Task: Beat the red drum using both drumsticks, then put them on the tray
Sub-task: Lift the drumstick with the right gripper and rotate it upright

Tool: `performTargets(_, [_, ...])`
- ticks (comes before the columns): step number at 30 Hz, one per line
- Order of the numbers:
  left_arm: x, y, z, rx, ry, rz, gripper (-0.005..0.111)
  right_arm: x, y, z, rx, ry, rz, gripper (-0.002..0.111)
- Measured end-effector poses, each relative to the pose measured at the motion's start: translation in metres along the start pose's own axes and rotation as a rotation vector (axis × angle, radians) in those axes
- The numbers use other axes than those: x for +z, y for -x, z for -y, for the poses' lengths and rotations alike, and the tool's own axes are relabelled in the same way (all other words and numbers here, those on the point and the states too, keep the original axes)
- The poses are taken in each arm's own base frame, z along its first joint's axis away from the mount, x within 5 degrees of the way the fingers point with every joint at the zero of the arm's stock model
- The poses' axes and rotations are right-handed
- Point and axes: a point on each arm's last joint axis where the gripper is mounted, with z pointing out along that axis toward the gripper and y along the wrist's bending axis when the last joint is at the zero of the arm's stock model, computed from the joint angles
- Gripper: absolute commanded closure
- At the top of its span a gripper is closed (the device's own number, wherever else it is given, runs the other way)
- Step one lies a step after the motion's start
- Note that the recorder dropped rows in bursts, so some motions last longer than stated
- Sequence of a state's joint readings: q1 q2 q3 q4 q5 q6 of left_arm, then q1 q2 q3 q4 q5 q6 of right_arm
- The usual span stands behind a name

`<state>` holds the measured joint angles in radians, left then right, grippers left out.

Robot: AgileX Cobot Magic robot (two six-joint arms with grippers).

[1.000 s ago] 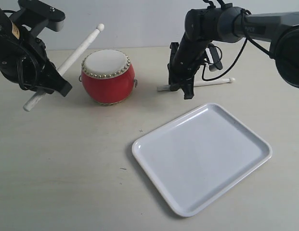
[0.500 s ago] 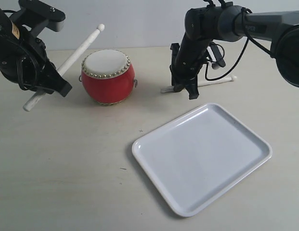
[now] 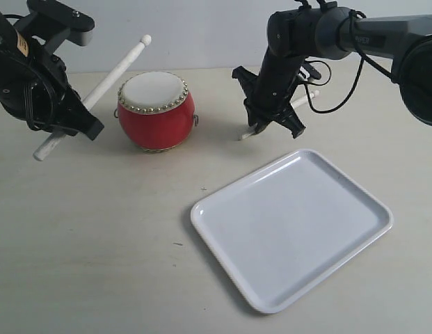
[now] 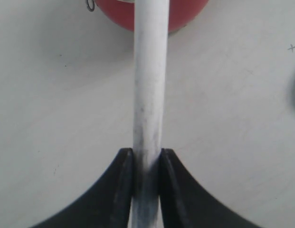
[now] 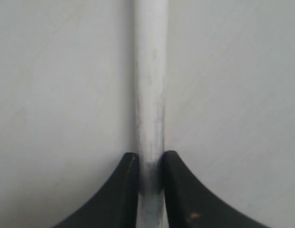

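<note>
The red drum [image 3: 156, 111] with its cream top stands upright at the back left of the table. My left gripper [image 3: 71, 125] hovers to the left of the drum, shut on one drumstick [image 3: 115, 73] that slants up over the drum's far-left rim. In the left wrist view the fingers [image 4: 124, 180] clamp that drumstick [image 4: 149, 95], with the drum [image 4: 185, 14] beyond it. My right gripper [image 3: 271, 124] is to the right of the drum, shut on the other drumstick [image 3: 246, 134], which lies on the table. The right wrist view shows this drumstick [image 5: 149, 71] pinched between the fingers [image 5: 178, 185]. The white tray [image 3: 292, 229] lies at the front right with nothing in it.
A black cable [image 3: 337, 87] loops behind my right arm. The table's far edge meets a pale wall [image 3: 202, 35] behind the drum.
My right gripper has turned its drumstick to a new angle. The left arm and its drumstick have not moved.
</note>
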<state>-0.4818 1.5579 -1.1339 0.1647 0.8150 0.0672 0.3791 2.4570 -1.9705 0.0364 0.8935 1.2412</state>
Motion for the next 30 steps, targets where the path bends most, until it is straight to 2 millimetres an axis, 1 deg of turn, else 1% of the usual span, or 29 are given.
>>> performTargets(3, [0.0, 0.0, 0.0, 0.0, 0.0, 0.0, 0.107, 0.0, 0.0, 0.0001, -0.05, -0.002, -0.001, 0.108])
performTargets(19, [0.0, -0.0002, 0.0, 0.004, 0.0, -0.002, 0.107, -0.0005, 0.0006, -0.0016, -0.058, 0.014, 0.006, 0.108])
performTargets(30, [0.0, -0.0002, 0.0, 0.004, 0.0, -0.002, 0.107, -0.0005, 0.0011, -0.0025, -0.141, 0.023, 0.013, 0.108])
